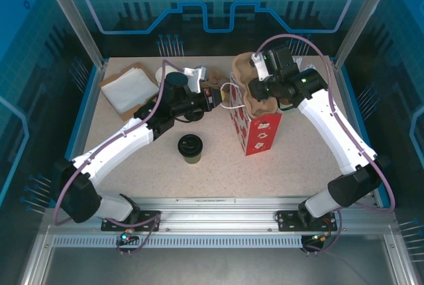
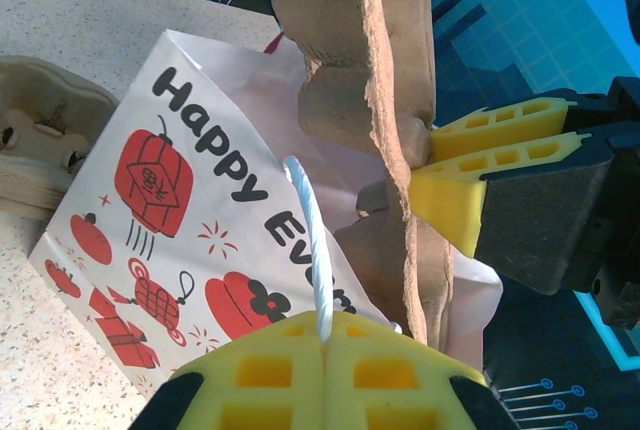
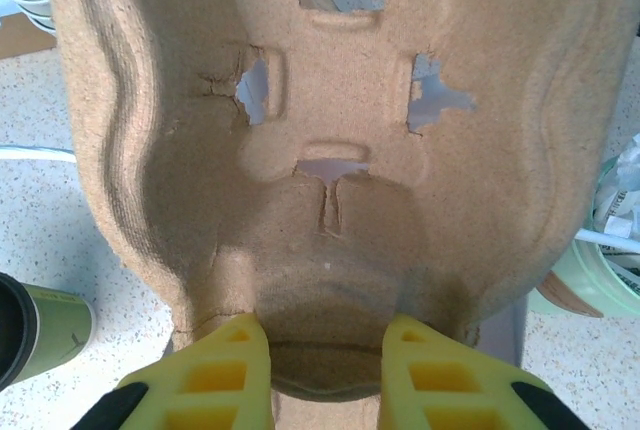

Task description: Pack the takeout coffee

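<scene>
**Pulp cup carrier (image 3: 340, 150) above paper bag (image 1: 258, 132); takeout coffee (image 1: 190, 148) outside it**

Left gripper (image 2: 325, 355): fingers together, pinching the bag's white cord handle (image 2: 312, 240). Right gripper (image 3: 325, 370): clamped on the carrier's edge, carrier lying roughly level over the bag mouth. Top view: lidded coffee upright on the table, left of the bag, apart. Left wrist view alone shows the bag's "Happy" print.
</scene>
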You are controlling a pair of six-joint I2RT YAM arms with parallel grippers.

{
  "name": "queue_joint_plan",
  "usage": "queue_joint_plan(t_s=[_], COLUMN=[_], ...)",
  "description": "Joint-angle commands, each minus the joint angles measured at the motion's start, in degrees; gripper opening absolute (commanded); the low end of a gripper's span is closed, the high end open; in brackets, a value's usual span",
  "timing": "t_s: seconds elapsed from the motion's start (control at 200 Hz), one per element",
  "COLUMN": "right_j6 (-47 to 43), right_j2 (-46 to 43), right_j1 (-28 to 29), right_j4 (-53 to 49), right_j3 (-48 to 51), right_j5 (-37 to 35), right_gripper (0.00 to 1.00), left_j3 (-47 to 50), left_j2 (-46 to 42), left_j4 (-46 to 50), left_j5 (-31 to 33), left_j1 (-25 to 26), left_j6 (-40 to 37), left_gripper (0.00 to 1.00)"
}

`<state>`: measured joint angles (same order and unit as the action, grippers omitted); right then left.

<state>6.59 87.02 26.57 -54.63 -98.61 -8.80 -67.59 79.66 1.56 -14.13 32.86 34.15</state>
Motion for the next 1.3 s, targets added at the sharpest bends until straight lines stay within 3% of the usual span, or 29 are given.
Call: queue_joint_plan(t_s=[0.0, 0.91, 1.15, 1.296], right_j6=[0.47, 0.72, -4.86, -9.1], right_j2=[0.75, 2.17, 2.88, 3.07], right_j1=[-1.3, -1.43, -1.85, -2.54], right_j4=[-2.38, -4.28, -5.14, -7.05], right_j3=[-2.44, 2.15, -0.45, -2.64], right_j5=[-0.35, -2.44, 2.19, 5.37], right_gripper=[0.23, 0.23, 0.23, 0.23], left_j3=[0.95, 4.07, 7.98, 10.43], left_j2=[-2.62, -4.55, -6.87, -8.93], left_j4=[-1.08, -2.26, -5.71, -7.88], left_j5=[1.51, 1.16, -3.37, -5.47], left_j1=[0.36, 0.34, 0.69, 1.22], left_j6=[-0.49, -1.45, -1.41, -1.54], left_gripper=[0.0, 0.0, 0.0, 0.06])
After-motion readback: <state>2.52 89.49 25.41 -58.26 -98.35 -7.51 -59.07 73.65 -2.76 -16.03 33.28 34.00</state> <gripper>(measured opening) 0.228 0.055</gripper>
